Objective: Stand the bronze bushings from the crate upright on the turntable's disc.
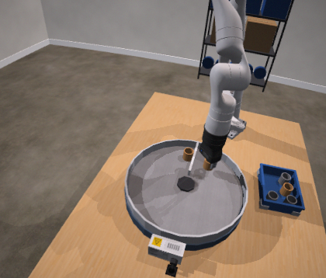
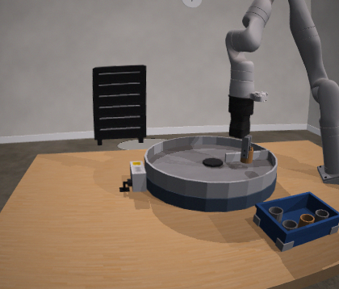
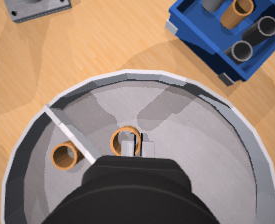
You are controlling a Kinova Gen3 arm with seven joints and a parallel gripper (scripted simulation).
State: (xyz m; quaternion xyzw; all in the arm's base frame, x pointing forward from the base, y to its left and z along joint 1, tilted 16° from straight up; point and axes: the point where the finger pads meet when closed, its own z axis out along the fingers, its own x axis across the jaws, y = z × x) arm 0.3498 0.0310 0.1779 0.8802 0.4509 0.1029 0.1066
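My gripper [image 1: 209, 165] is shut on the wall of a bronze bushing [image 3: 124, 140], which is upright and low over the grey turntable disc [image 1: 188, 190], right of a white divider bar [image 1: 192, 159]. The bushing also shows in the exterior view [image 2: 248, 155]. A second bronze bushing [image 1: 188, 154] stands upright on the disc left of the bar, also in the wrist view [image 3: 64, 156]. The black hub [image 1: 186, 183] is at the disc's centre, apart from both. The blue crate [image 1: 279, 189] holds one bronze bushing [image 1: 286, 189] and three steel bushings [image 1: 284, 178].
The turntable has a raised rim [image 1: 145, 217] all round and a white control box [image 1: 166, 247] at its front. The arm's base [image 2: 336, 174] stands behind the crate. A black rack [image 2: 119, 103] and a shelf unit [image 1: 261, 35] stand off the table.
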